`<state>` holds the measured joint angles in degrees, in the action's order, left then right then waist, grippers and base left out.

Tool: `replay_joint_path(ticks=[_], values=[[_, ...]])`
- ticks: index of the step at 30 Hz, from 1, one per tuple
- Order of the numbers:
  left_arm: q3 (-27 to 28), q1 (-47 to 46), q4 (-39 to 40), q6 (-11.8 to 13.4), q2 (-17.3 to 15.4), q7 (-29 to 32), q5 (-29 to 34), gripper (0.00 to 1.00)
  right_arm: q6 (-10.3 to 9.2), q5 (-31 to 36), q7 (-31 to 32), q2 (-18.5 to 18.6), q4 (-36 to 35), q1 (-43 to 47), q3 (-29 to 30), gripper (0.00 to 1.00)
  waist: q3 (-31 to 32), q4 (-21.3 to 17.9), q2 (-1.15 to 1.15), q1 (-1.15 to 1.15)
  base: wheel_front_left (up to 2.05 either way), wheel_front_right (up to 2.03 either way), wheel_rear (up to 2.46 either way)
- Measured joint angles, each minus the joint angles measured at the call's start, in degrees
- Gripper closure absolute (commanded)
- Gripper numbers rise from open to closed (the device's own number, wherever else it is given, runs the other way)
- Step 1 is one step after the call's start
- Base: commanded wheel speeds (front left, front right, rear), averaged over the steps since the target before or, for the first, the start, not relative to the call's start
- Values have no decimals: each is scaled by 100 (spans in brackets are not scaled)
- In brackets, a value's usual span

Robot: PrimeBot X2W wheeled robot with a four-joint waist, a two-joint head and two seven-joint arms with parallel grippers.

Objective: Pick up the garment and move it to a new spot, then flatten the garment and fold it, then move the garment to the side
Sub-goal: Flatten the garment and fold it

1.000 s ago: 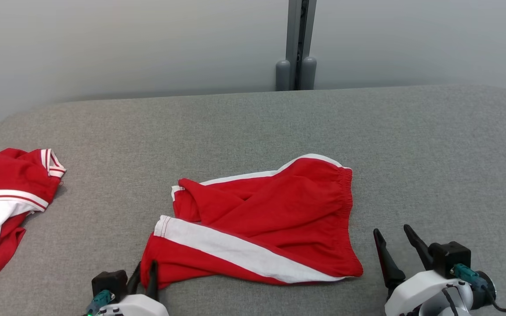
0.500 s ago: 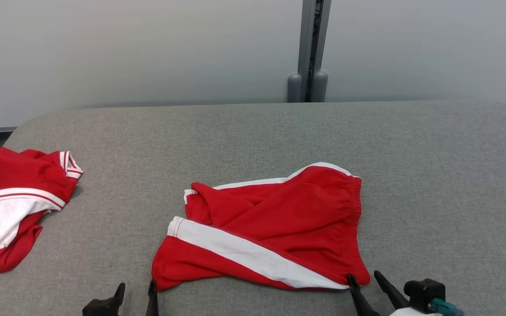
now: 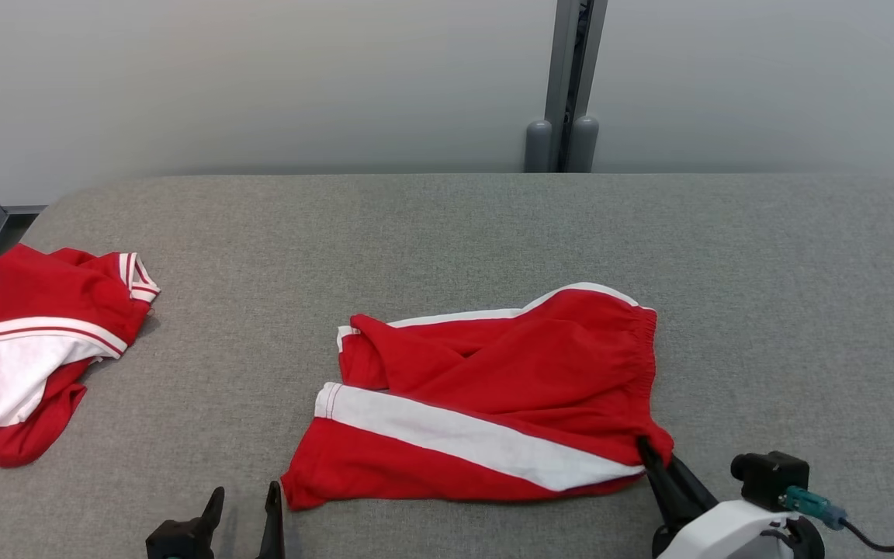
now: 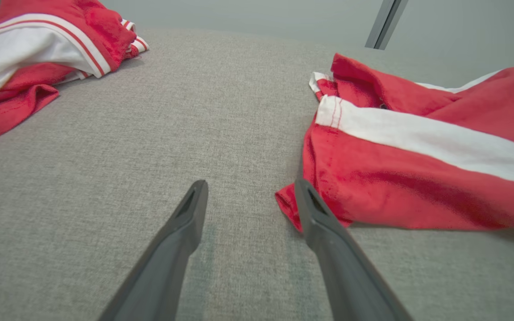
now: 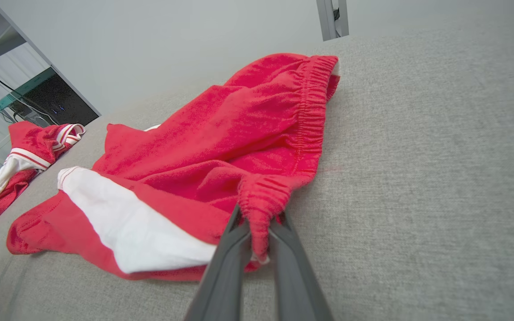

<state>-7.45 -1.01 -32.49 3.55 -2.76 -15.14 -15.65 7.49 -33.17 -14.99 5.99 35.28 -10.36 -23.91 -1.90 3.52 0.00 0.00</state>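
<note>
The red shorts (image 3: 493, 396) lie mid-way across the table (image 3: 447, 225). The right gripper (image 5: 259, 225) is clamped on the waistband corner. The left gripper (image 4: 249, 189), fingers apart, stays empty while the right one shifts its corner and lets go.

Right gripper (image 5: 259, 217) jaws pinch shorts (image 5: 221, 133) waistband corner; fabric bunched.

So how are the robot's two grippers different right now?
The left gripper is open, fingers spread, while the right gripper is shut. The left holds nothing and sits beside a leg-hem corner of the red shorts; the right pinches the shorts' elastic waistband corner, bunching it. Shared: both have dark tapered fingers, low over the grey table.
</note>
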Motion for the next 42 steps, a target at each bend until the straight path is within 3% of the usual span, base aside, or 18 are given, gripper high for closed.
replay_joint_path(ticks=[8, 19, 20, 21, 22, 23, 29, 37, 42], values=[[-293, -69, 33, -44, 0, 1, -56, 0, 0, 3, 0, 313, -219, -517, 185, 100, -69, 104, 0, 0, 0, 0, 0], [-903, -532, 120, -46, -1, 1, -193, 0, 0, 1115, -1, 350, 1410, -1991, 563, 100, -551, 747, 0, 0, 0, 0, 0], [-931, -561, 134, -42, 0, 0, -210, 0, 0, 1244, -1, 318, 1612, -2085, 609, 85, -608, 805, 0, 0, 0, 0, 0], [-964, -582, 146, -37, 1, 0, -211, 0, 0, 1337, 1, 285, 1798, -2153, 678, 58, -666, 855, 0, 0, 0, 0, 0], [-982, -601, 155, -27, -4, 1, -219, 0, 0, 1446, -1, 247, 1929, -2216, 739, 8, -722, 902, 0, 0, 0, 0, 0], [-998, -621, 167, -18, -2, 1, -233, 0, 0, 1549, 0, 218, 2024, -2264, 811, 0, -770, 943, 0, 0, 0, 0, 0], [-896, -638, 242, 82, 0, 1, -256, 0, 1, 1963, -1, 48, 1849, -2245, 1458, 0, -838, 907, 0, 0, 0, 0, 0], [-495, -492, 483, 156, 1, 1, -69, 0, 1, 2347, 0, -129, 587, -1266, 2366, 0, -523, 460, 0, 0, 0, 0, 0], [-225, -237, 713, 205, 1, 0, 168, 0, 0, 2633, 0, -242, -388, -548, 2591, 0, -233, 186, 0, 0, 0, 0, 0]])
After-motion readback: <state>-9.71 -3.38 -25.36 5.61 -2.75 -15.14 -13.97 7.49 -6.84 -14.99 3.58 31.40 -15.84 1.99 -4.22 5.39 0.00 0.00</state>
